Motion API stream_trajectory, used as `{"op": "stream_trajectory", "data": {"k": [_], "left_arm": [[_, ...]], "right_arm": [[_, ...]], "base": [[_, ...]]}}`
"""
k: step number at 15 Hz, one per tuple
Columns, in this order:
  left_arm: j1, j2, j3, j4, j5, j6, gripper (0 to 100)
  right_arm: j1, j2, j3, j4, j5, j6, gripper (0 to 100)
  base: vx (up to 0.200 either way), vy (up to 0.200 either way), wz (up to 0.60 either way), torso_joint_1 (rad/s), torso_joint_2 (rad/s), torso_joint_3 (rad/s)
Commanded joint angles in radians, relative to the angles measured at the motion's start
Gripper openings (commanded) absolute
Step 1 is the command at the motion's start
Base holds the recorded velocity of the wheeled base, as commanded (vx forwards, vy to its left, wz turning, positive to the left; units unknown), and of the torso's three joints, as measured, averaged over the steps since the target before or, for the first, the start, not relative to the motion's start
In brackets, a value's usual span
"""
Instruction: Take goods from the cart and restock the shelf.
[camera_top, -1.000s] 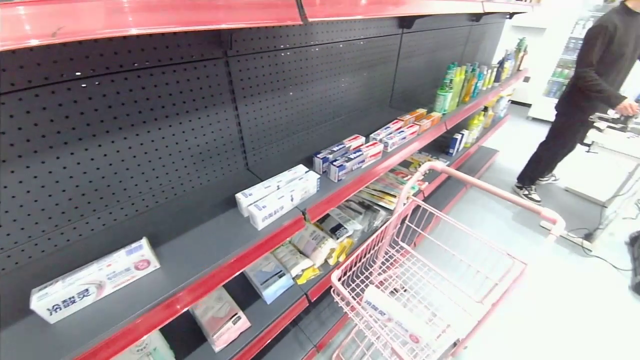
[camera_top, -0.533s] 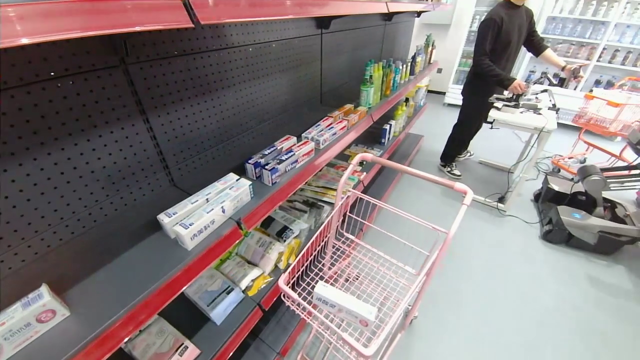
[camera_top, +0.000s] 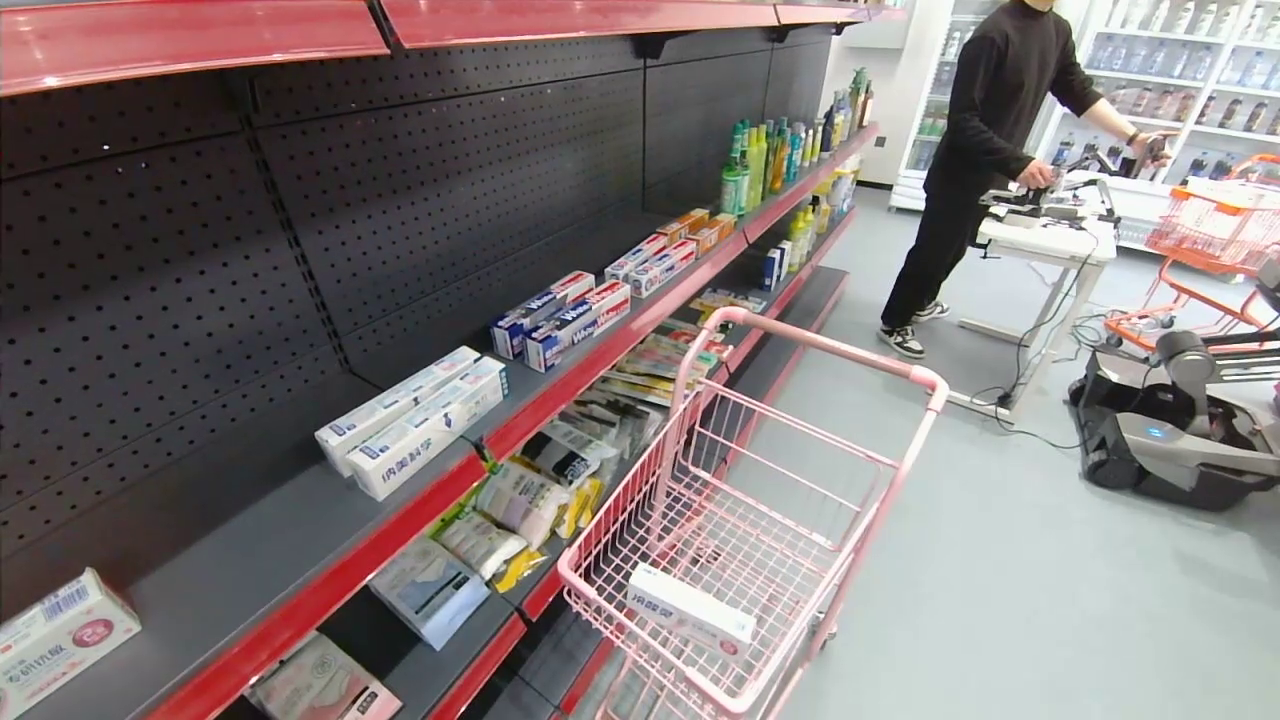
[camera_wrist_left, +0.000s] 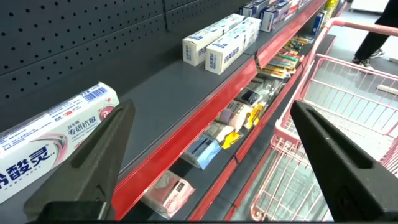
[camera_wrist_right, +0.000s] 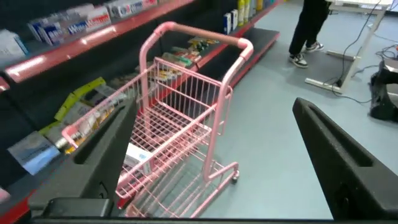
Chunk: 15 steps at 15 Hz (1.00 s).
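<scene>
Camera swung right; left claw (camera_wrist_left: 211, 109) and right claw (camera_wrist_right: 212, 106) hover released, white toothpaste box (camera_wrist_right: 138, 158) in pink wire cart (camera_wrist_right: 205, 45) well beyond right claw.

- My left pincer (camera_wrist_left: 208, 115) and right pincer (camera_wrist_right: 211, 109) are plain black.
- The toothpaste box (camera_wrist_left: 53, 146) just beside my left pincer is white, with blue characters and a pink-red round mark.
- Two boxes (camera_wrist_left: 221, 40) farther from that pincer are white with blue print.
- The shelf (camera_top: 230, 570) has a dark grey deck, a red front edge and a black back panel dotted with holes.
- The cart (camera_wrist_right: 205, 34) beyond my right pincer is pink wire grid.
- The box (camera_top: 690, 615) in it is white with a red mark.
</scene>
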Motion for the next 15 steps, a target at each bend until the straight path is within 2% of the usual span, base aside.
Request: {"op": "stream_trajectory", "data": {"k": [1, 2, 3, 5, 7, 8, 10, 11, 13, 15], "left_arm": [[0.0, 0.001, 0.0, 0.0, 0.0, 0.0, 100], [0.0, 0.001, 0.0, 0.0, -0.003, 0.0, 100], [0.0, 0.001, 0.0, 0.0, -0.004, 0.0, 100], [0.0, 0.001, 0.0, 0.0, -0.004, 0.002, 100], [0.0, 0.001, 0.0, 0.0, -0.004, 0.0, 100], [0.0, 0.001, 0.0, 0.0, -0.004, 0.0, 100], [0.0, 0.001, 0.0, 0.0, -0.004, 0.0, 100], [0.0, 0.001, 0.0, 0.0, -0.004, 0.002, 100], [0.0, 0.001, 0.0, 0.0, -0.004, 0.0, 100], [0.0, 0.001, 0.0, 0.0, -0.004, 0.0, 100]], "right_arm": [[0.017, 0.529, -0.496, 0.004, -0.03, 0.19, 100], [0.011, 0.731, -0.671, 0.032, -0.042, 0.118, 100], [0.011, 0.846, -0.711, 0.043, -0.03, 0.049, 100], [-0.001, 1.125, -0.75, 0.023, 0.078, 0.027, 100], [-0.04, 1.349, -0.796, 0.075, 0.135, -0.066, 100], [-0.049, 1.47, -0.82, 0.084, 0.178, -0.146, 100], [-0.089, 1.722, -0.875, 0.083, 0.354, -0.346, 100], [-0.093, 1.82, -0.903, 0.081, 0.383, -0.438, 100], [-0.053, 1.984, -0.984, 0.08, 0.398, -0.543, 100], [0.014, 2.082, -1.055, 0.066, 0.362, -0.545, 100]], "base": [[0.0, 0.0, 0.0, 0.0, 0.0, 0.0], [0.0, 0.0, 0.0, 0.0, 0.0, 0.0], [0.0, 0.0, 0.0, 0.0, 0.0, 0.0], [0.0, 0.0, 0.0, 0.0, 0.0, 0.0], [0.0, 0.0, 0.0, 0.0, 0.0, 0.0], [0.0, 0.0, 0.0, 0.0, 0.0, 0.0], [0.0, 0.0, 0.0, 0.0, 0.0, 0.0], [0.0, 0.0, 0.0, 0.0, 0.0, 0.0], [0.0, 0.0, 0.0, 0.0, 0.0, 0.0], [0.0, 0.0, 0.0, 0.0, 0.0, 0.0]]}}
